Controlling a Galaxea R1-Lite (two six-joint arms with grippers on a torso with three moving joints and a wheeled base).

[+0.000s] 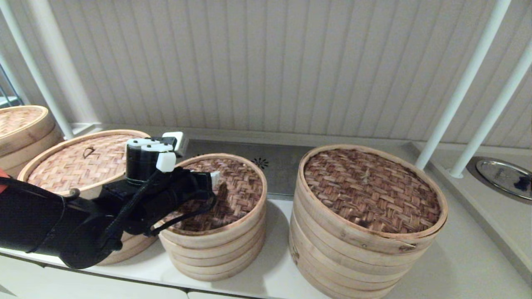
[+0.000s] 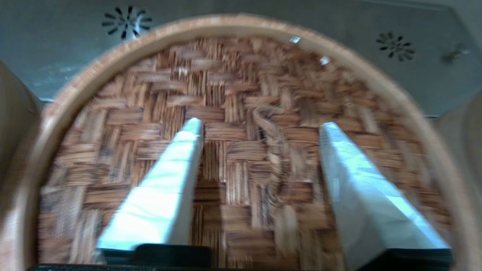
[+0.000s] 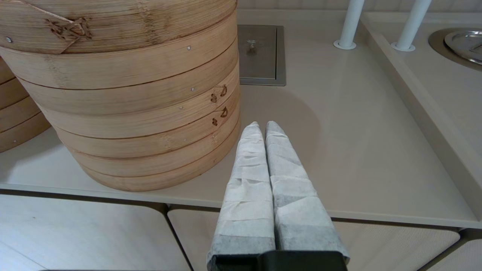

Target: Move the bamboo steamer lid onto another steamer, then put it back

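Observation:
The bamboo steamer lid (image 1: 241,187) (image 2: 233,94), a dark brown weave with a pale rim, lies on the smallest steamer stack (image 1: 216,249) at the middle of the counter. My left gripper (image 1: 214,182) (image 2: 261,124) hovers just over it, open, its white fingers (image 2: 169,188) either side of the small loop handle (image 2: 269,128) without touching it. The other steamer (image 1: 83,162), with its tan woven lid, stands to the left, partly hidden behind my left arm. My right gripper (image 3: 260,124) is shut and empty, low by the counter's front edge.
The widest steamer (image 1: 370,191) (image 3: 131,94) with dark weave stands to the right, close to my right gripper. Another steamer (image 1: 20,124) is at far left. White poles (image 1: 465,79), a round metal dish (image 1: 503,174) and a metal drain plate (image 1: 274,166) lie behind.

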